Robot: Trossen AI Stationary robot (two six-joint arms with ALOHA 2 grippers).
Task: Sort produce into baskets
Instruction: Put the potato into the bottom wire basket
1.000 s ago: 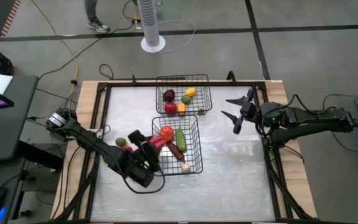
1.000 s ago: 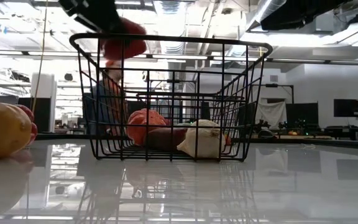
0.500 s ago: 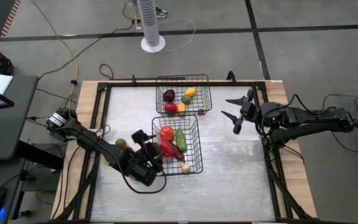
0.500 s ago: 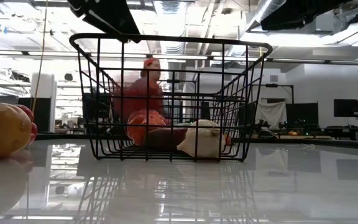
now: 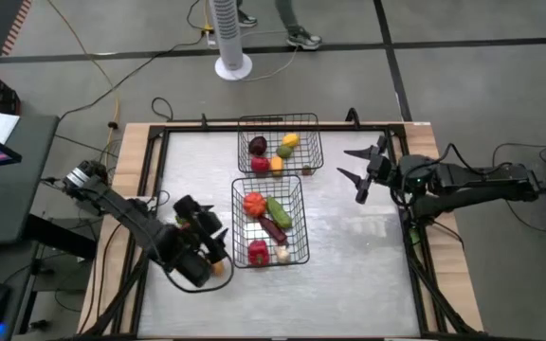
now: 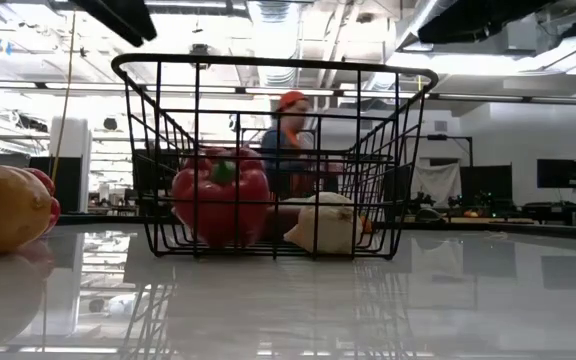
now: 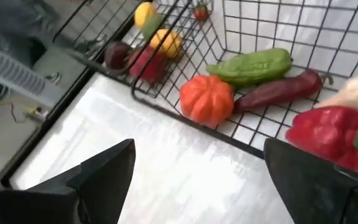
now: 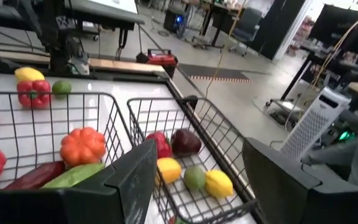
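Left arm [image 5: 126, 213]: dark, jointed links at lower left of the high view; a pale, silvery fitting near its base.
Left gripper [image 5: 200, 230]: two broad, black, wedge-shaped fingers.
Right arm [image 5: 472, 180]: dark links at right; black cables looping alongside; possibly a small green light near the wrist.
Right gripper [image 5: 360, 175]: two slim, pointed black fingers.

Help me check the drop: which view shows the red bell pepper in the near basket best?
The left wrist view: the red bell pepper lies close and unobstructed in the near basket, beside the whitish garlic piece. The low view shows it behind mesh; the high view shows it small; the right wrist view catches only its edge.
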